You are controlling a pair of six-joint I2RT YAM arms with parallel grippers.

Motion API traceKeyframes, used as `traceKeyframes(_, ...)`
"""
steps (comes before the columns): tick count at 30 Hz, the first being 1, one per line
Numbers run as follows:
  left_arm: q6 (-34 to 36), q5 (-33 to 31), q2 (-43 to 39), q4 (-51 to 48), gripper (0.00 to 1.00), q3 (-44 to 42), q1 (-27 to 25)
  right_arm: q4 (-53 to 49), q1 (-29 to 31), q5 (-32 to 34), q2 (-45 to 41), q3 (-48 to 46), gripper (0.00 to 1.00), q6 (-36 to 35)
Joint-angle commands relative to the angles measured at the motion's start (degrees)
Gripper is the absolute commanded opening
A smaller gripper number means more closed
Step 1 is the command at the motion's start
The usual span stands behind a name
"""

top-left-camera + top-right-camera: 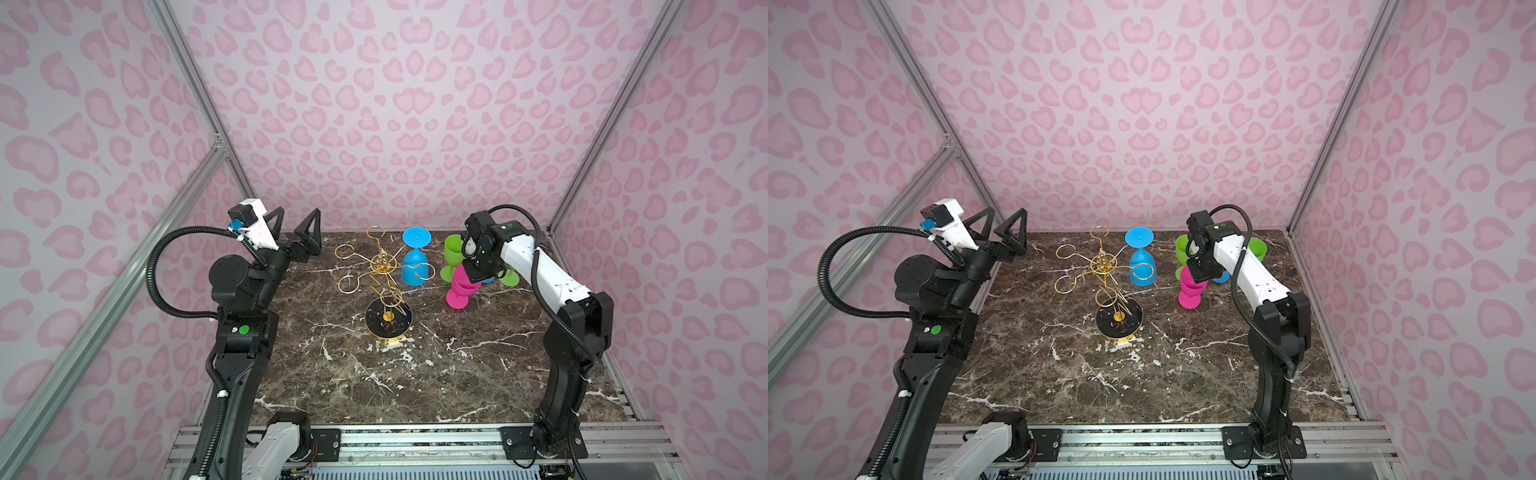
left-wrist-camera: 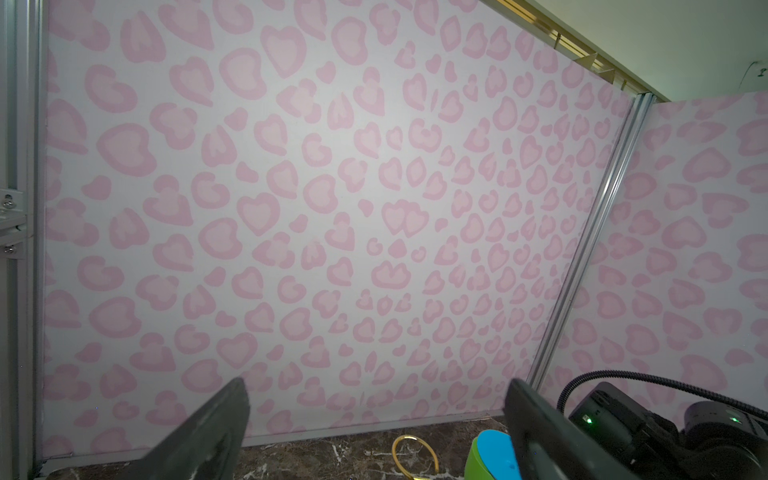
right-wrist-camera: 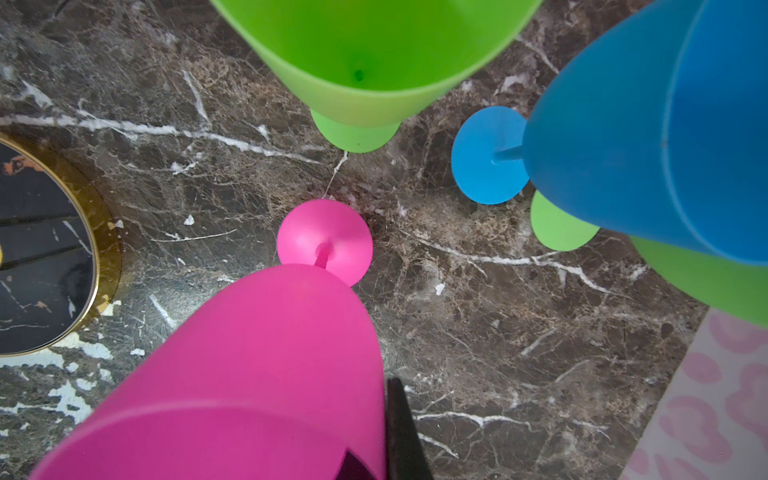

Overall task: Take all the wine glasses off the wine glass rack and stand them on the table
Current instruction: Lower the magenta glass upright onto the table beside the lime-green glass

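One blue wine glass point(image 1: 414, 269) hangs bowl-down by its foot on the wine glass rack point(image 1: 383, 262), the right gripper point(image 1: 469, 279) clamps the pink wine glass point(image 1: 459, 291) rim to stand it upright, and the left gripper point(image 1: 296, 219) is held open, clear of the rack

I see the wine glass rack point(image 1: 383, 262) on the marble table point(image 1: 415, 374), with a blue wine glass point(image 1: 414, 266) hanging upside down on its right side. My left gripper point(image 1: 297, 212) is raised at the back left, jaws spread wide. My right gripper point(image 1: 474, 272) sits on the rim of a tilted pink wine glass point(image 1: 459, 291), with a green wine glass point(image 1: 454, 249) just behind.
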Motion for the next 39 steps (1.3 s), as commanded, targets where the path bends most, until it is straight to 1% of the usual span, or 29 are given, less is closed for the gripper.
traceKeyframes(1, 0.55, 0.96, -0.31, 0.66, 0.97, 0.06, 0.11, -1.09, 0.0, -0.09, 1.07, 0.59, 0.01, -0.38)
traceKeyframes(4, 0.66, 0.96, -0.43, 0.35, 0.97, 0.03, 0.07, -1.24, 0.03, -0.18, 1.56, 0.87, 0.06, -0.38)
traceKeyframes(9, 0.76, 0.96, -0.6, 0.24, 0.97, 0.01, 0.11, -1.06, -0.08, -1.0, 1.61, 1.48, 0.13, -0.38)
traceKeyframes(13, 0.76, 0.96, -0.74, 0.03, 0.97, -0.08, 0.04, -1.13, -0.27, -1.74, 1.22, 2.12, 0.21, -0.32)
traceKeyframes(19, 0.72, 0.96, -0.91, -0.08, 0.97, -0.25, 0.03, -0.95, -0.51, -3.87, -2.18, 4.22, 0.22, 0.13)
traceKeyframes(27, 0.32, 0.71, -0.84, 0.31, 0.97, -1.26, 0.07, 2.99, -1.31, -12.53, -11.13, 4.85, 0.22, 2.3)
traceKeyframes(29, 0.27, 0.61, -0.86, 0.29, 0.97, -1.47, -0.01, 6.13, -1.61, -16.14, -14.16, 2.96, 0.22, 3.84)
traceKeyframes(31, 0.25, 0.6, -0.87, 0.36, 0.97, -1.65, 0.12, 12.94, -2.45, -21.74, -18.29, -2.01, 0.23, 6.91)
traceKeyframes(35, 0.48, 0.52, -1.3, 0.19, 0.97, -2.0, 0.02, 28.8, -4.69, -32.22, -25.23, -11.97, 0.25, 16.23)
traceKeyframes(39, 0.28, 0.52, -1.55, 0.16, 0.97, -2.34, 0.0, 39.88, -4.78, -38.13, -27.21, -17.45, 0.28, 24.63)
